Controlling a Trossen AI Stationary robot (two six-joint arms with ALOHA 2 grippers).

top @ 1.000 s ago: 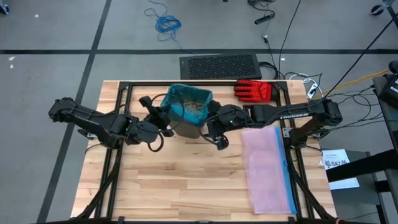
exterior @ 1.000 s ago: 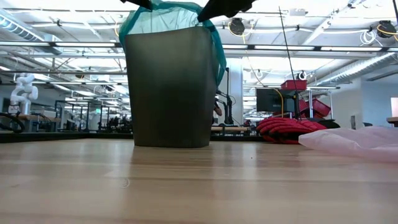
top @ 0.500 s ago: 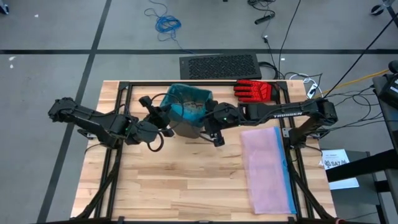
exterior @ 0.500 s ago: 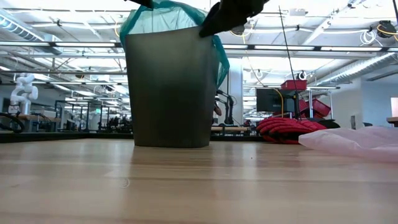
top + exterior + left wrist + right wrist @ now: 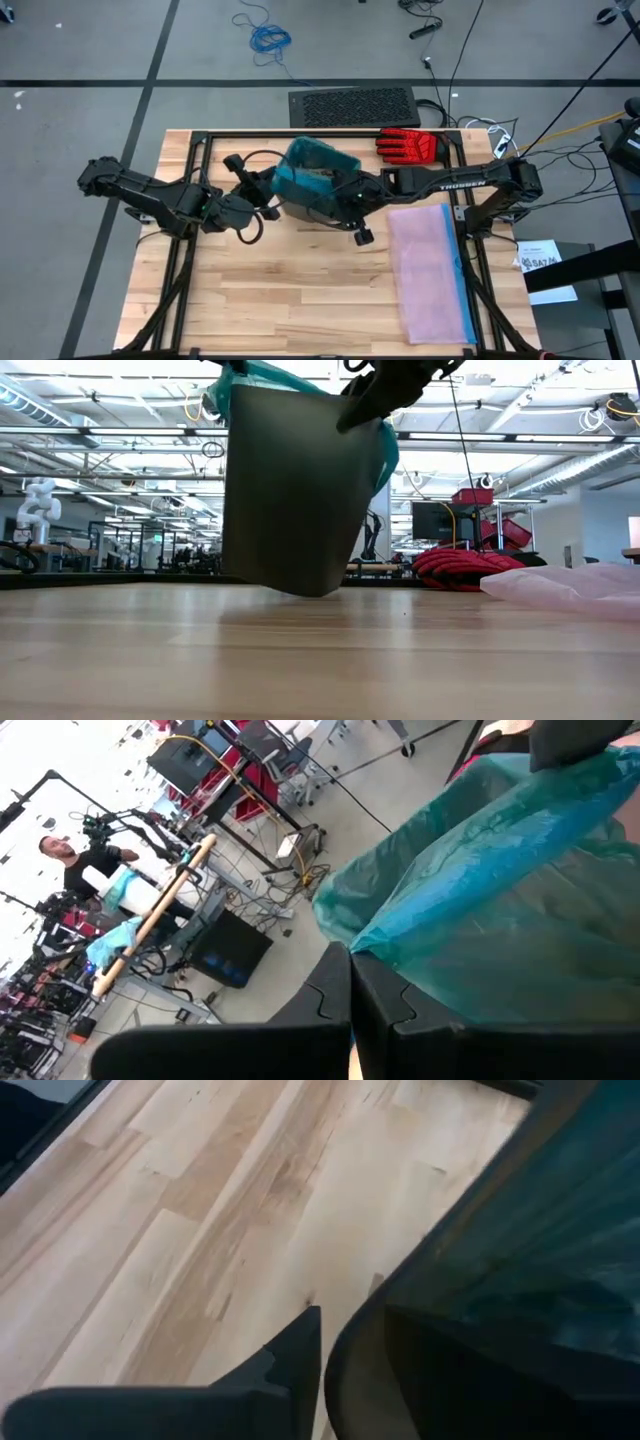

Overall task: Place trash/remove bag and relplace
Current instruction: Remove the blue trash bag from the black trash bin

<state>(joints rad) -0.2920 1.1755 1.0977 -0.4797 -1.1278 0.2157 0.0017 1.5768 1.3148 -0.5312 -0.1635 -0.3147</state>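
Jaws of the left gripper (image 5: 350, 1005) are clenched on the bag (image 5: 312, 172) at the bin (image 5: 295, 500) rim; the right gripper (image 5: 345, 1355) pinches the opposite rim. Near the counter's (image 5: 290, 290) far edge, the bin tilts; pulling unevenly could topple it, spilling trash (image 5: 318, 178).

The bag (image 5: 312, 172) is thin, translucent teal plastic, crinkled and faintly glossy. It lines a smooth, matt dark bin (image 5: 295, 500). Beneath the bin, the table (image 5: 280, 290) is pale, satin-finished wood planking.
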